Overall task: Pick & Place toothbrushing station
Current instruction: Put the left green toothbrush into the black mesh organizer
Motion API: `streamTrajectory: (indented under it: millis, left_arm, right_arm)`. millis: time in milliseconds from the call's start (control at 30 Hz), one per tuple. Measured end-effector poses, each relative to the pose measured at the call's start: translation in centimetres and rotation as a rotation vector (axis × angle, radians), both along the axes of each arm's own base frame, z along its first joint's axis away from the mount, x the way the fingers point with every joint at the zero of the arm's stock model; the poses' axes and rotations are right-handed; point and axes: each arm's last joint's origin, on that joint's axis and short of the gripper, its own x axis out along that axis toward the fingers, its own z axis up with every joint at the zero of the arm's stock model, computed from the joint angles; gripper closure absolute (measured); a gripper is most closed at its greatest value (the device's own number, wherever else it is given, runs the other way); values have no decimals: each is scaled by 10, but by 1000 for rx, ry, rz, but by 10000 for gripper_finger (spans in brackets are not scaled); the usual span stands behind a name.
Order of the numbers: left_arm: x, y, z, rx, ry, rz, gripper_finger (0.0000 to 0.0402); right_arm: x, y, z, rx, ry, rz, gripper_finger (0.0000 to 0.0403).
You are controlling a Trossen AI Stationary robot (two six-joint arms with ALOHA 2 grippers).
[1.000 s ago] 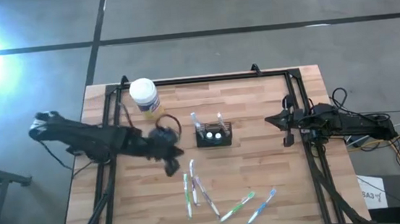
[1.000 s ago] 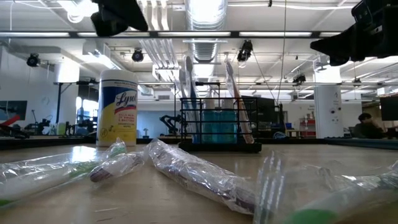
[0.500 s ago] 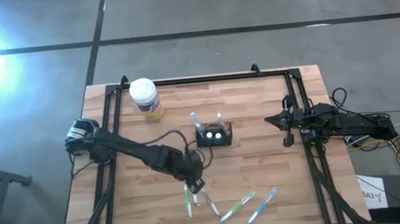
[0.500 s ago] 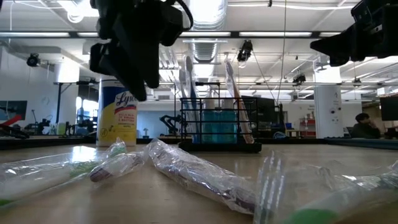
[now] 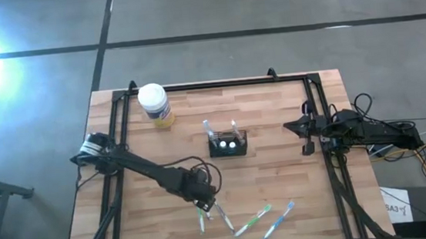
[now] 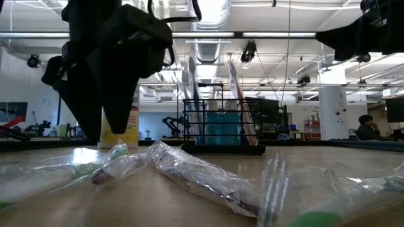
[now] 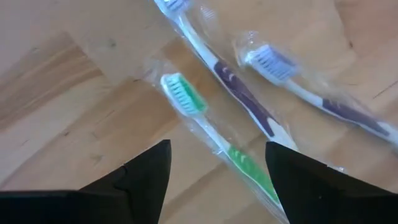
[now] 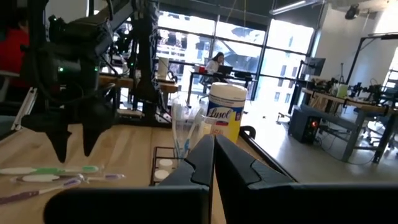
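At bench centre, holder [image 5: 227, 144] unmoved, long axis 3–9 o'clock; left tool [image 5: 203, 203], now spread, has descended over toothbrushes [image 5: 209, 213]; right tool [image 5: 305, 137] pressed together.

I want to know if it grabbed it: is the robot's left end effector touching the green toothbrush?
Apart. The left wrist view shows the green toothbrush lying untouched between open fingers.

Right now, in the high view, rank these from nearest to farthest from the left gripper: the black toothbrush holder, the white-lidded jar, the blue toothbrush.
Measured from the left gripper:
1. Black toothbrush holder, at the table's middle.
2. Blue toothbrush, toward the front edge on the right arm's side.
3. White-lidded jar, at the back on the left arm's side.
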Motion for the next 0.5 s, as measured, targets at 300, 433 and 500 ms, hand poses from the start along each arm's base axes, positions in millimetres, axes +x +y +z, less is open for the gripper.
streamTrajectory:
  millis: [300, 433, 500]
  left_arm:
    - [8, 2, -23, -17, 71, -29, 138]
    - [11, 5, -32, -5, 94, -41, 139]
    - [13, 7, -35, -3, 104, -52, 139]
  right_arm:
    - [0, 0, 0, -18, 2, -3, 394]
    - [0, 0, 0, -7, 1, -1, 394]
    - [0, 0, 0, 1, 1, 0, 394]
